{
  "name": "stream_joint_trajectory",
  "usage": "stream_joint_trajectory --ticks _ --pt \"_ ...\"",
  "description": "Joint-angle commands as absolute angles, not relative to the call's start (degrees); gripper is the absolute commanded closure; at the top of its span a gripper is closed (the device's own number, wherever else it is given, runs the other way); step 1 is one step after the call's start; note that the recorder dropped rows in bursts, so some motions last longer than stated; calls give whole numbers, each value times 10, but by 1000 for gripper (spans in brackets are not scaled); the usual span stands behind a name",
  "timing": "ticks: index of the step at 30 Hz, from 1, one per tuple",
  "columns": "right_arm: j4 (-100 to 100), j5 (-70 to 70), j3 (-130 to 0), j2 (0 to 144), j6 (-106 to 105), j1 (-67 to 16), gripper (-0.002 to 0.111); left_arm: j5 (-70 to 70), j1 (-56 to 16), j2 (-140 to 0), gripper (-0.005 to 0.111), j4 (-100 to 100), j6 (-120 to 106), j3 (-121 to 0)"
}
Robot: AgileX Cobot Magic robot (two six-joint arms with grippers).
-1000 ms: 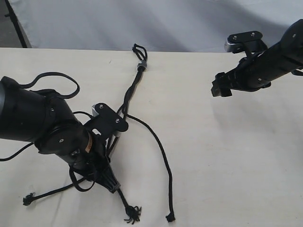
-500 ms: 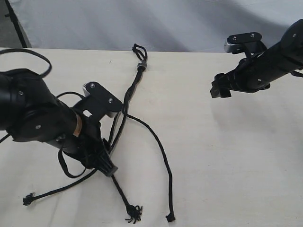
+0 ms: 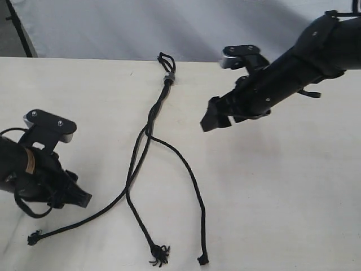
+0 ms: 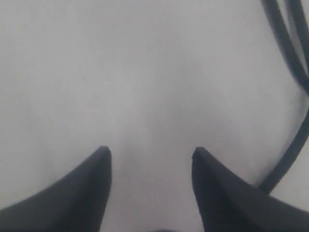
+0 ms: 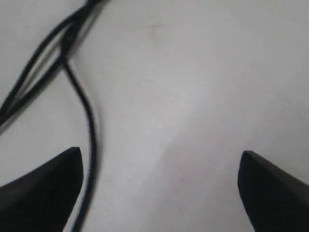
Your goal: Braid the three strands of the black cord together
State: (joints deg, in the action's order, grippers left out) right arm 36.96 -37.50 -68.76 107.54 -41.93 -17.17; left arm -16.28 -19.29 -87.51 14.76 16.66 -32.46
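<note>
Left gripper (image 4: 151,154), jaws apart and empty, has released the middle strand (image 3: 148,127) and withdrawn leftward. Right gripper (image 3: 213,119), wide open and empty, has advanced toward the black cord (image 3: 157,104). The cord lies on the table (image 3: 282,197), crossed once below its grey band (image 3: 168,78), tips splayed; the braid appears barely begun.

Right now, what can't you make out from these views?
- Exterior view: how the three strands cross below the grey band; too thin to tell.
- Exterior view: jaw gap of the left gripper, hidden by its own black body.
- Left wrist view: a black line, blurred, cut off by the edge; strand or arm cable unclear.
- Right wrist view: strands blurred and cut off; which is which unclear.
</note>
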Motion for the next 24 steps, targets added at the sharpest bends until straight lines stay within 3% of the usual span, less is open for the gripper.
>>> stream_joint_trajectory --ticks 1,6,10,24 --pt "380 -381 -692 1071 -450 -254 27 -134 -191 -868 61 118 174 -283" --pt "360 -380 -692 1071 -476 -363 27 -130 -191 -851 62 98 172 -246" --pt "353 -382 -692 1077 -472 -422 27 -35 -191 -851 62 84 172 -181" --pt "265 -385 -692 1165 -408 -462 27 24 -191 -740 62 88 182 -159"
